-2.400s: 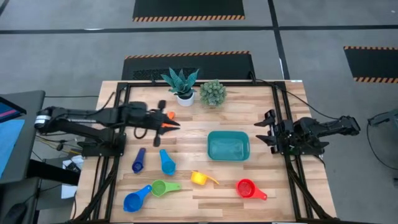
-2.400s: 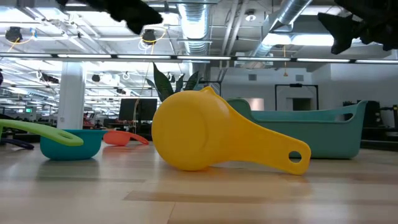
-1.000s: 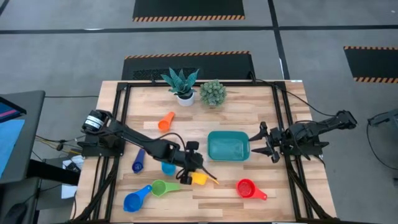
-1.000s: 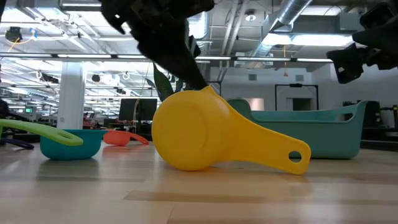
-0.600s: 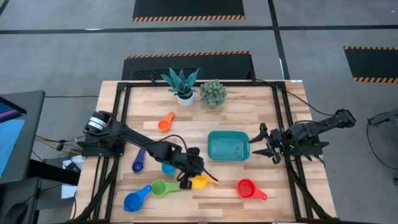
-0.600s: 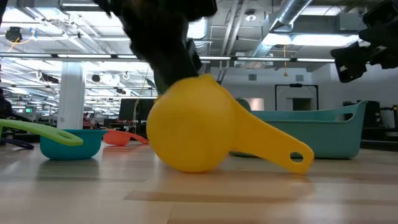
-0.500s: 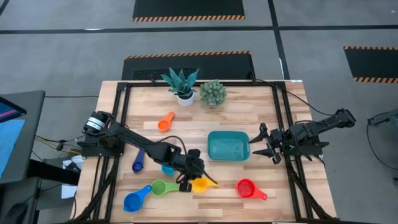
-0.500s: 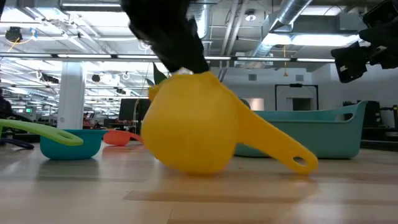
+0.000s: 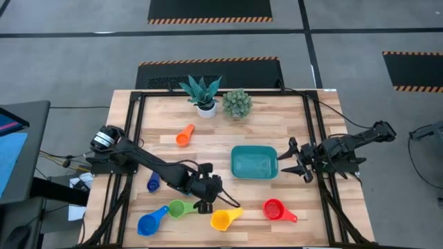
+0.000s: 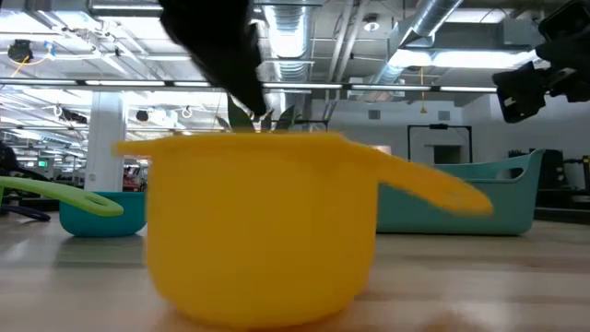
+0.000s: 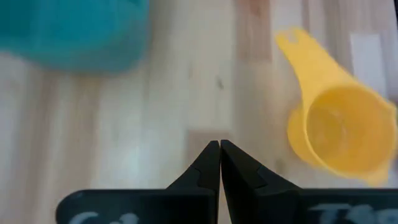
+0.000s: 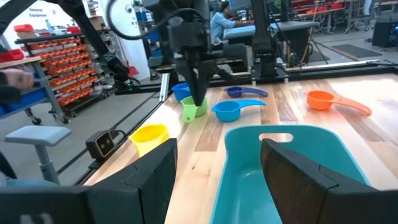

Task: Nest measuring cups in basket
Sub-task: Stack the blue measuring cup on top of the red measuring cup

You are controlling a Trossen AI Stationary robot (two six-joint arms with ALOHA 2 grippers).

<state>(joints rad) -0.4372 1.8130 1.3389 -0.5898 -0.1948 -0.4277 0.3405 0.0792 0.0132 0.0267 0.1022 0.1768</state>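
Observation:
The yellow cup (image 9: 221,220) stands upright on its base near the table's near edge, handle (image 9: 237,211) pointing toward the basket; it fills the low view (image 10: 263,235). My left gripper (image 9: 213,196) is shut, pointing down just beyond the cup (image 11: 339,140), clear of it (image 11: 219,148). The teal basket (image 9: 254,162) sits mid-table. My right gripper (image 9: 285,160) hovers open at the basket's right end (image 12: 286,162). Green (image 9: 178,207), blue (image 9: 148,223), dark blue (image 9: 153,183), orange (image 9: 183,135) and red (image 9: 275,209) cups lie on the table. The light blue cup (image 12: 229,111) is hidden under my left arm in the high view.
Two potted plants (image 9: 205,97) (image 9: 237,104) stand at the far edge. Black frame rails (image 9: 311,131) run along the table's left and right sides. Bare wood lies between the basket and the near row of cups.
My left gripper came down against the yellow cup, which lay on its side, and pushed it toward the near edge. The cup tipped over and slid nearer; it now stands upright, mouth up, a little apart from the fingers. My right arm came down a little.

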